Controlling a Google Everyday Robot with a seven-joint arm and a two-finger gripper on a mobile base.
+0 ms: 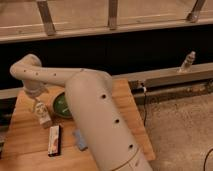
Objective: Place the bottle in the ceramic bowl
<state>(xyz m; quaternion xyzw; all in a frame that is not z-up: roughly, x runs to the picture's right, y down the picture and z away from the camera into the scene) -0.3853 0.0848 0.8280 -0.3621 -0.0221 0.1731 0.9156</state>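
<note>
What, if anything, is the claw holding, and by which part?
Cannot be told: the claw sits over the top of the bottle, beside the ceramic bowl.

You have a red-and-white flat packet (54, 140) beside a small blue pouch (80, 140) on the wooden worktop (24, 145); the gripper (40, 106) hangs over its left side.
</note>
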